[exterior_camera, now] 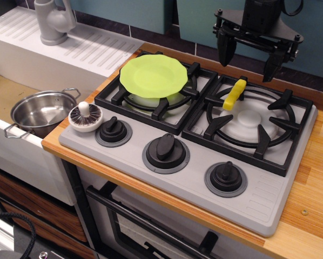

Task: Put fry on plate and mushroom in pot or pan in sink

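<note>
The yellow fry (234, 94) lies on the grate of the right burner. The lime-green plate (153, 75) rests on the left burner. The mushroom (86, 116) lies cap down, stem up, at the stove's front left corner. The steel pot (42, 112) stands in the sink (2, 91), just left of the mushroom. My gripper (249, 58) hangs open and empty above the back of the right burner, a little above and behind the fry.
Three black knobs (166, 147) line the stove's front. A grey tap (53, 21) and ribbed drainboard (91, 46) stand at the back left. The wooden counter (313, 189) runs along the right. An oven door handle (150, 221) is below.
</note>
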Available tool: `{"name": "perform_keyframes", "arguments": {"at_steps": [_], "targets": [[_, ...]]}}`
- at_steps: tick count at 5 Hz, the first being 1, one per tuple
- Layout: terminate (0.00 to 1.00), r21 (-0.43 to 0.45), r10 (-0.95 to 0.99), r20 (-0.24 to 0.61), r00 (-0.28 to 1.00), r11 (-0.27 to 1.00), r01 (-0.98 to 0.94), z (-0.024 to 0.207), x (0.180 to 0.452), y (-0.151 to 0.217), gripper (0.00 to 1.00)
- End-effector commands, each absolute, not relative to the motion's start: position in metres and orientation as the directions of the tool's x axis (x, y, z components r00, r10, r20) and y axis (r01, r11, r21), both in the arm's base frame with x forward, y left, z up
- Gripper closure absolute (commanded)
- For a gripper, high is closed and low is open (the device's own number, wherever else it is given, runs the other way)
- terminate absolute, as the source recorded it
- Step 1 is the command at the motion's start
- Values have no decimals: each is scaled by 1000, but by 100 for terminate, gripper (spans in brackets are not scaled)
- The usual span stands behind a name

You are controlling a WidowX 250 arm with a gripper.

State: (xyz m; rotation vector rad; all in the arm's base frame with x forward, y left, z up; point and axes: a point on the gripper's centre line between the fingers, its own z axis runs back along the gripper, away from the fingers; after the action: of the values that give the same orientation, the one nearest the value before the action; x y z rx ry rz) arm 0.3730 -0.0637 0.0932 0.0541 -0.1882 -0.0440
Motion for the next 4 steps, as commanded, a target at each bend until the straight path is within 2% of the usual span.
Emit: {"name": "perform_keyframes", "arguments": {"at_steps": [1,4], "targets": [[0,58,-49,186,981,998,39,93,373,-64,0],[0,30,-43,242,969,999,37,62,380,-66,0]]}}
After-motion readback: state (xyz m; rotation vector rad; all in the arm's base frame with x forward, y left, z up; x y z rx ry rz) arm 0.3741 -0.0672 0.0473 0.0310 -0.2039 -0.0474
